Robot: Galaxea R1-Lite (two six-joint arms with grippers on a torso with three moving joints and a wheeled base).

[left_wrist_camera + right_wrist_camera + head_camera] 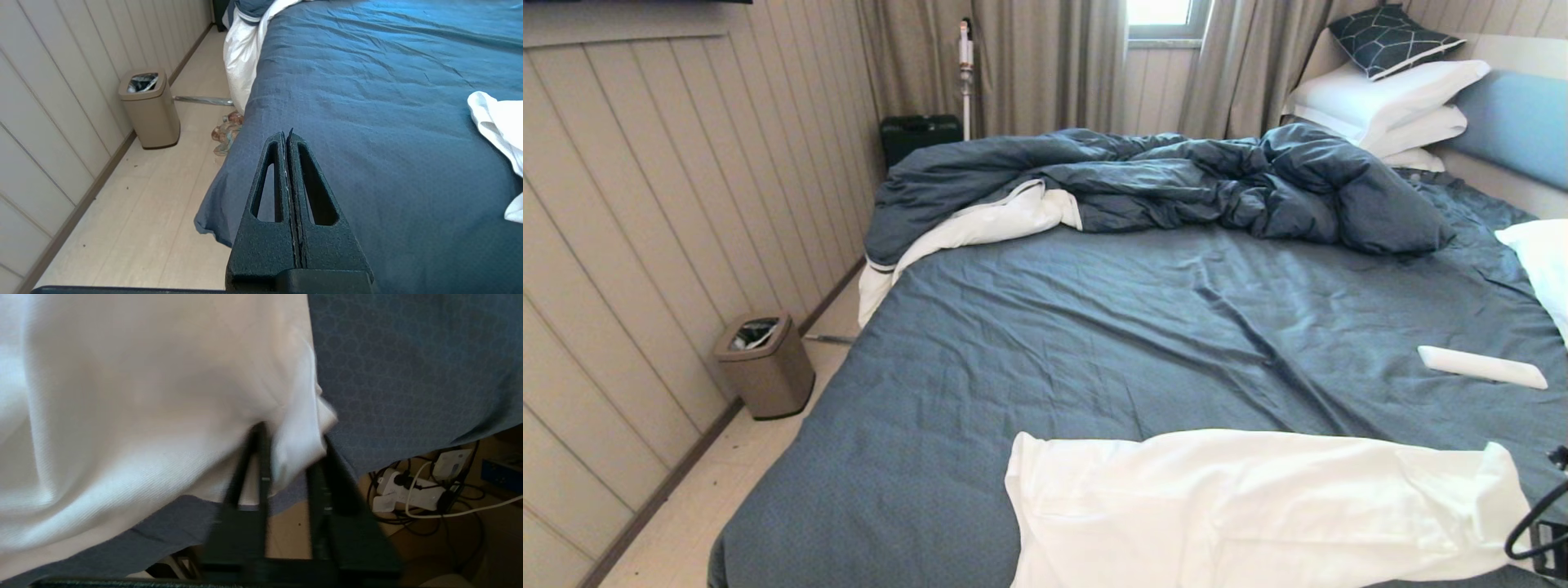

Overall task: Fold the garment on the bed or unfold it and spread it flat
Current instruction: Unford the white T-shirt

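A bedroom with panelled walls and grey curtains holds the bed (1094, 327), covered by a wrinkled dark blue-grey sheet. A rumpled duvet (1176, 184) of matching colour lies across the bed's far edge, its white lining exposed at the far left corner. White pillows (1380, 102) are stacked at the far right corner against the light blue headboard (1519, 122), with a dark patterned cushion (1388, 37) on top.

The white garment (1241, 506) lies spread along the bed's near edge, from mid-width to the near right corner. A white remote control (1482, 367) rests on the sheet near the right edge.

The right pincer (292, 445) is at the near right corner; its fingers are parted with a fold of the garment's edge between them, and closure on the fabric cannot be confirmed. The left pincer (287, 134) hovers over the near left corner, fingers pressed together, holding nothing.

A tan waste bin (765, 363) stands on the floor beside the wall. A power strip (408, 490) with cables lies on the floor.
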